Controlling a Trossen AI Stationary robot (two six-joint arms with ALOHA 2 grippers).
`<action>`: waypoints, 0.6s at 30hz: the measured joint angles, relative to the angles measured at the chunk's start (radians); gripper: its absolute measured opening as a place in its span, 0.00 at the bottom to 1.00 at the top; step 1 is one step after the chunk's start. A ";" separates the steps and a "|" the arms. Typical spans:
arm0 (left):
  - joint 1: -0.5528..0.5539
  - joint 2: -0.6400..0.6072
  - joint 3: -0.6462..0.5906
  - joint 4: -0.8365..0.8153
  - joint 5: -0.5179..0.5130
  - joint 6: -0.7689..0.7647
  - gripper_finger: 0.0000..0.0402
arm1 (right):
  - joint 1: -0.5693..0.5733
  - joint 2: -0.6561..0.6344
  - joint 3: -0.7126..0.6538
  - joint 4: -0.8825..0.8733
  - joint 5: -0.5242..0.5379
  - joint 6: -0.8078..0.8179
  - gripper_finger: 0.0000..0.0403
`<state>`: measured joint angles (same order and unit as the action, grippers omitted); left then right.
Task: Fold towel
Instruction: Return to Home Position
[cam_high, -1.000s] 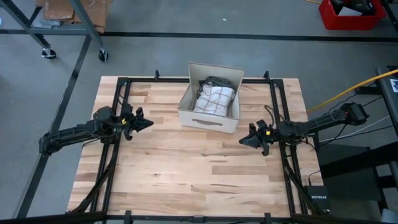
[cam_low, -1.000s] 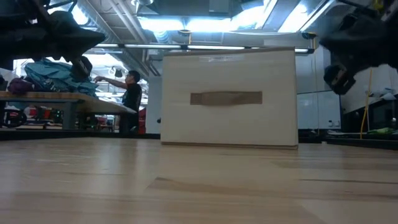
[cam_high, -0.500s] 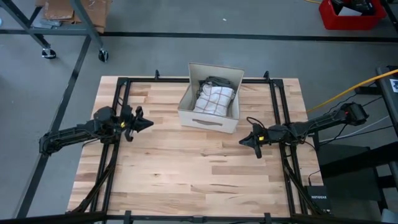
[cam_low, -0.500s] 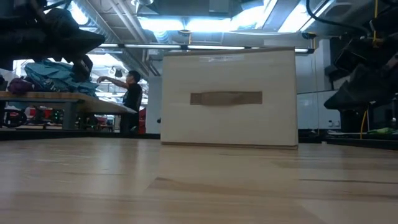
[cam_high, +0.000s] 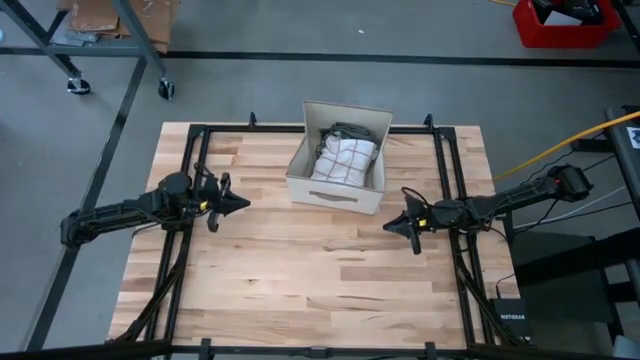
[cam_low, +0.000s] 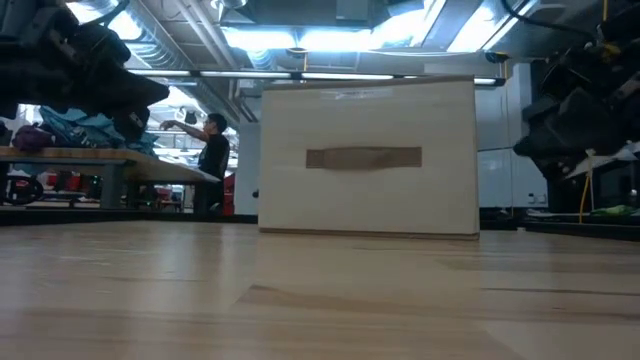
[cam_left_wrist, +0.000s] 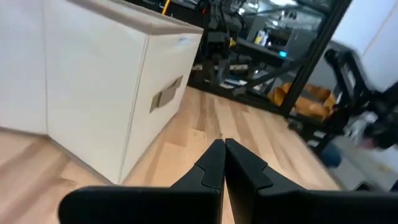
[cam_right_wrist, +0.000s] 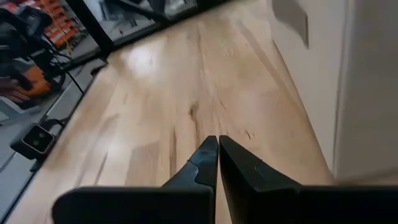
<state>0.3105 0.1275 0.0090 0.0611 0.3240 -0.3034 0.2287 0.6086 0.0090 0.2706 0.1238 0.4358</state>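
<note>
Item 1: right arm (cam_high: 500, 202), dark, slim jointed links. A thin black cable (cam_high: 412, 193) loops just behind the right gripper (cam_high: 389, 224). A small yellow mark (cam_high: 420, 212) sits behind its fingers (cam_right_wrist: 202, 163), which are matt black and angular, tapering to a point from a broad black crossbar (cam_right_wrist: 130, 202).

Item 2: left arm (cam_high: 120, 213), same build. The left gripper (cam_high: 243, 202) has a like yellow mark and cable loop behind it.

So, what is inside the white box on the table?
In the box, a folded white towel lies on top, gray fabric showing beside it. Anything underneath is covered.
</note>
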 joint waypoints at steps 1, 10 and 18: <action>-0.003 0.002 0.000 0.001 -0.003 0.028 0.01 | 0.000 0.000 0.000 0.019 0.000 -0.009 0.05; -0.005 0.007 0.000 -0.006 -0.049 0.226 0.01 | 0.000 0.000 0.000 0.074 0.019 -0.148 0.05; -0.005 0.007 0.000 -0.007 -0.048 0.226 0.01 | 0.000 0.000 -0.001 0.068 0.043 -0.149 0.05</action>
<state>0.3054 0.1349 0.0090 0.0544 0.2756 -0.0775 0.2285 0.6090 0.0082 0.3383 0.1665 0.2868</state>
